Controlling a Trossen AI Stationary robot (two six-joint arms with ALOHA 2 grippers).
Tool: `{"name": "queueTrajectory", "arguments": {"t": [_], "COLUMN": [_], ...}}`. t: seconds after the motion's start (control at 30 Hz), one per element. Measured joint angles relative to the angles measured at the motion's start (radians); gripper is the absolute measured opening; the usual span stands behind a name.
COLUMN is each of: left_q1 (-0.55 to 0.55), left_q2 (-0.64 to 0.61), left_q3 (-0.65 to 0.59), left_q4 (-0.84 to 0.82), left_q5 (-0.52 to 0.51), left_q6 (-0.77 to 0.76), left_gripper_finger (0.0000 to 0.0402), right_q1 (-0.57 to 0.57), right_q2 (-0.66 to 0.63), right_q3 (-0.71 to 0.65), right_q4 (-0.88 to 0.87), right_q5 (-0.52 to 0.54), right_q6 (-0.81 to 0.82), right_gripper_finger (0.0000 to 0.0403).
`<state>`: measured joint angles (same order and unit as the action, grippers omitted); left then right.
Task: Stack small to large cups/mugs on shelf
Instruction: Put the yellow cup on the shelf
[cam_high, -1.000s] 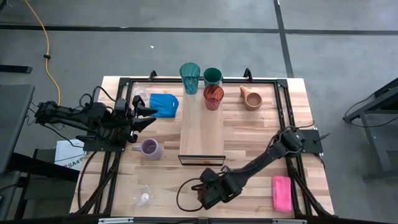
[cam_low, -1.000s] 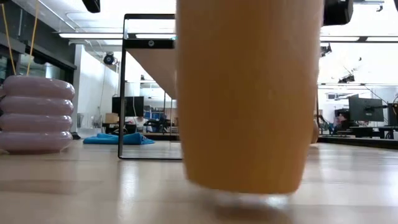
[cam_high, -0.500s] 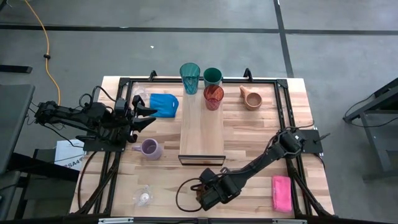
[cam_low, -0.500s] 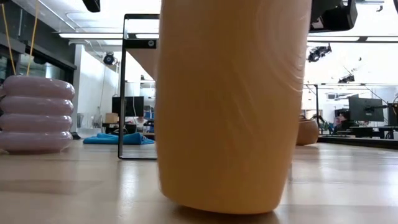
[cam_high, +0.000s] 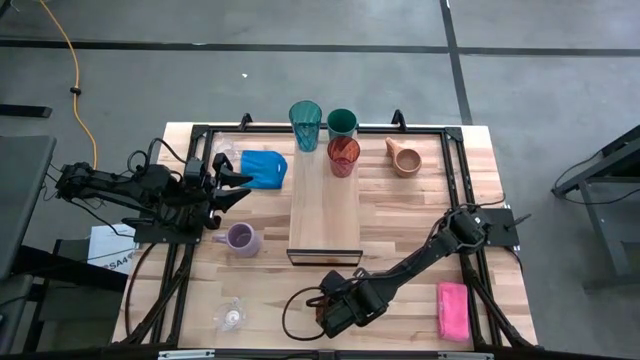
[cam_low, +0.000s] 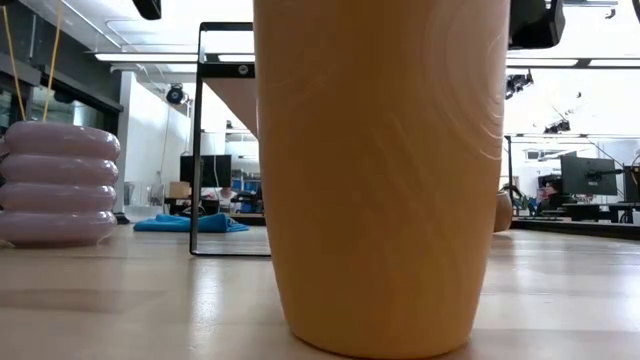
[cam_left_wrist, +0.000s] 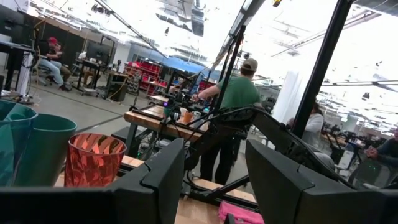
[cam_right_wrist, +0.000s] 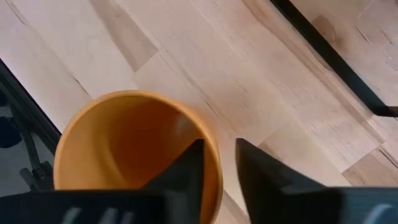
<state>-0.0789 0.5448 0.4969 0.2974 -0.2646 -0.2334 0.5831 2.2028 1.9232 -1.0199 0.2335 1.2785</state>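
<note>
The orange cup (cam_low: 380, 180) stands upright on its base on the table, close to the near edge. My right gripper (cam_right_wrist: 219, 149) points down over it, open, with the cup's rim (cam_right_wrist: 211, 146) between its fingers; in the high view that gripper (cam_high: 331, 312) hides the cup. The shelf (cam_high: 325, 215) lies in the middle of the table with the red cup (cam_high: 343, 156) at its far end. The teal tumbler (cam_high: 305, 124) and dark green cup (cam_high: 342, 123) stand just beyond. My left gripper (cam_high: 235, 185) waits open and raised at the left. My right gripper comes from above with one finger (cam_right_wrist: 189, 163) inside the orange cup and the other (cam_right_wrist: 258, 168) outside its rim. A strip of table shows between the rim and the outer finger. Whether the inner finger touches the wall, I cannot tell.
A lavender mug (cam_high: 240, 237) sits left of the shelf and a tan mug (cam_high: 404, 157) far right. One clear glass (cam_high: 231, 315) stands near left, another (cam_high: 225, 155) by the blue cloth (cam_high: 263, 167). A pink sponge (cam_high: 453, 310) lies near right.
The orange cup hung just above the table, then tipped with one side of its base down, and now stands flat and upright on the wood. My right arm has stayed in place over it.
</note>
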Motion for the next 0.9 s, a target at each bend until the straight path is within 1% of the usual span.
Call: {"name": "queueTrajectory", "arguments": {"t": [0.17,0.3,0.43,0.63,0.77,0.83,0.9], "left_q1": [0.0,0.0,0.0,0.0,0.0,0.0,0.0], "left_q2": [0.0,0.0,0.0,0.0,0.0,0.0,0.0], "left_q3": [0.0,0.0,0.0,0.0,0.0,0.0,0.0], "left_q4": [0.0,0.0,0.0,0.0,-0.001,-0.001,-0.002], "left_q5": [0.0,0.0,0.0,0.0,0.0,0.0,0.0], "left_q6": [0.0,0.0,0.0,0.0,0.0,0.0,0.0], "left_gripper_finger": [0.0161,0.0161,0.0161,0.0161,0.0161,0.0161,0.0161], "right_q1": [0.0,0.0,0.007,0.034,0.08,0.108,0.137], "right_q2": [0.0,-0.019,-0.089,-0.233,-0.346,-0.401,-0.463], "right_q3": [0.0,0.0,0.0,0.0,-0.007,-0.025,-0.074], "right_q4": [0.0,-0.015,-0.019,-0.057,-0.13,-0.179,-0.207], "right_q5": [0.001,0.006,0.04,0.048,0.117,0.174,0.224], "right_q6": [0.003,-0.012,-0.112,-0.229,-0.206,-0.161,-0.099], "right_gripper_finger": [0.0153,0.0178,0.0185,0.0185,0.0185,0.0185,0.0185]}}
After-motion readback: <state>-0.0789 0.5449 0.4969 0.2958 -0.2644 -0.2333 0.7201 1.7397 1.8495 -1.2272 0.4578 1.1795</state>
